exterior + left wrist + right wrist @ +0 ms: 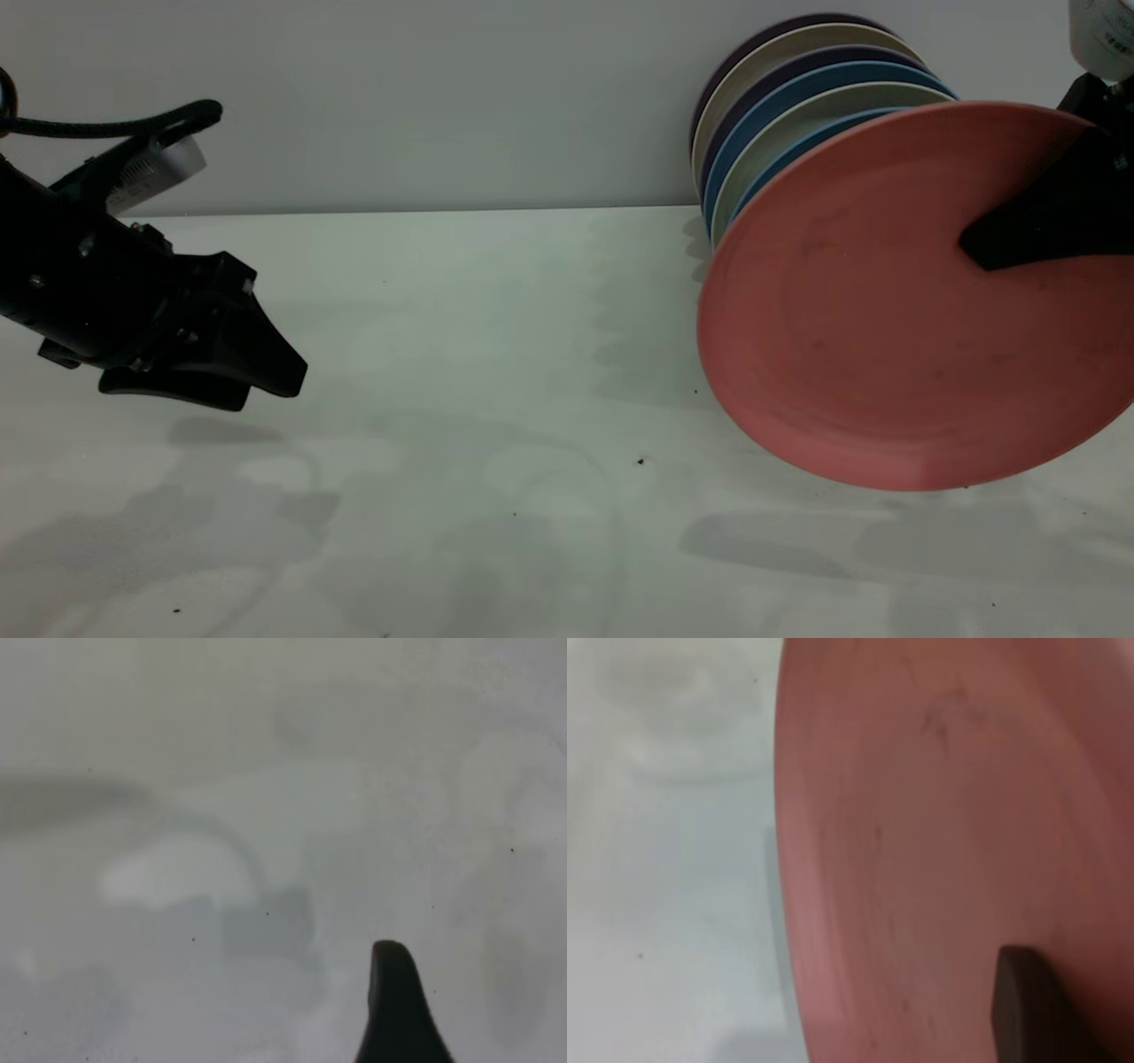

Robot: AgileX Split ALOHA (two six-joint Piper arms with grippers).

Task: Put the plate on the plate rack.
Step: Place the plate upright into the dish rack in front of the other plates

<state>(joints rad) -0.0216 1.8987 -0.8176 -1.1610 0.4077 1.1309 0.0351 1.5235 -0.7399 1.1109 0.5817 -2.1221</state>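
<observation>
- Table (496,354): pale, bare across the middle.
- Stack of plates (780,97): upright on edge near the far right edge; rack hidden behind them.
- Plate (895,310): tilted, carried before the stack, lower rim apparently just off the table.
- Right gripper (974,244): clamped on the plate's rim. Step: carrying to the rack. Next: stand upright, lower into a free slot.
- Left gripper (266,377): idle near the left edge; cannot tell its state.

Salmon-pink smudged plate (877,310), tilted, seemingly off the table, just before racked plates; rack itself hidden.
</observation>
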